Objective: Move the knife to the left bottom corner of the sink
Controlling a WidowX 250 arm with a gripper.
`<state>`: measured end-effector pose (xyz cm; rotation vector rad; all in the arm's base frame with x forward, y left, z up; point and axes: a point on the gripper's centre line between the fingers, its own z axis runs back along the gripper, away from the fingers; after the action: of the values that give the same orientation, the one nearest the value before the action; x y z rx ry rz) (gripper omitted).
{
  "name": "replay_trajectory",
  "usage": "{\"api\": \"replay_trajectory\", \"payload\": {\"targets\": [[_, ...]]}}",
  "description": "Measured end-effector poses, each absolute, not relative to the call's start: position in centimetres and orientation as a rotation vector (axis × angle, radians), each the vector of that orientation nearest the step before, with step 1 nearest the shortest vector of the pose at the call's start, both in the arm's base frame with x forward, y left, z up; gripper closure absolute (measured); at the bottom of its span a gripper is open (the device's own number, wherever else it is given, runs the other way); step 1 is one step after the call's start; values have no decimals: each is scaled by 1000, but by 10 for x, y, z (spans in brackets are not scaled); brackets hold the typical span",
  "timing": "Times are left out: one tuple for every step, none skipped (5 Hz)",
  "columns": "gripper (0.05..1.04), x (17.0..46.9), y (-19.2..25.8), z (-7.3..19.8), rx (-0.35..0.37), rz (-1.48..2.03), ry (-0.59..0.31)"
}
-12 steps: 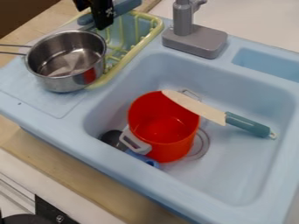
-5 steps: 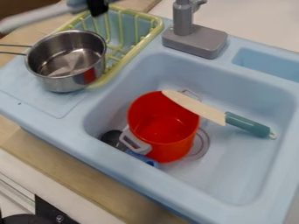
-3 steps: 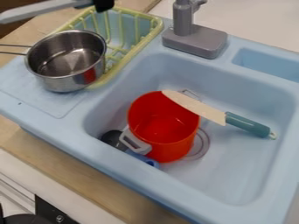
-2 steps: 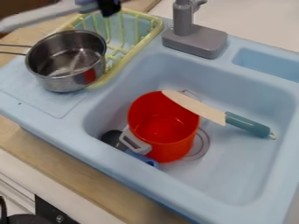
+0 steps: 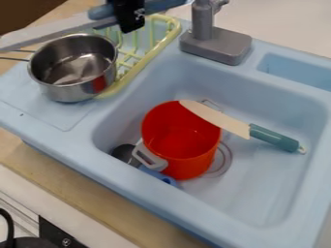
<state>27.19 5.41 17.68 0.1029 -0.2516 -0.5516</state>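
Blue-handled knife [image 5: 58,31] in jaws has shifted, seemingly toward the faucet [image 5: 217,44]

The sink [image 5: 268,199] is light blue, the pot [image 5: 193,167] red and grey, one knife [image 5: 58,30] whitish with a blue handle, the other knife [image 5: 216,117] cream with a blue-green handle, the rack [image 5: 147,59] yellow-green, and the gripper [image 5: 131,18] black.

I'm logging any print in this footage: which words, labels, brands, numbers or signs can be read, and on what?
None can be read.
Black gripper: small pale marks, too small to read.
Black panel at lower left: a small round mark, too small to make out.
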Motion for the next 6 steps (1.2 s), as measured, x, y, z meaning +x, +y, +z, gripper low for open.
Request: {"api": "replay_trajectory", "payload": {"targets": [[700,264,31,171,69,-604,-235],[700,258,8,167,36,-650,-234],[700,254,-20,153,-5,-678,-244],[700,257,-48,144,-4,-771,-261],[700,258,-69,132,-34,-810,-231],[700,270,-88,124,-50,-813,-209]]}}
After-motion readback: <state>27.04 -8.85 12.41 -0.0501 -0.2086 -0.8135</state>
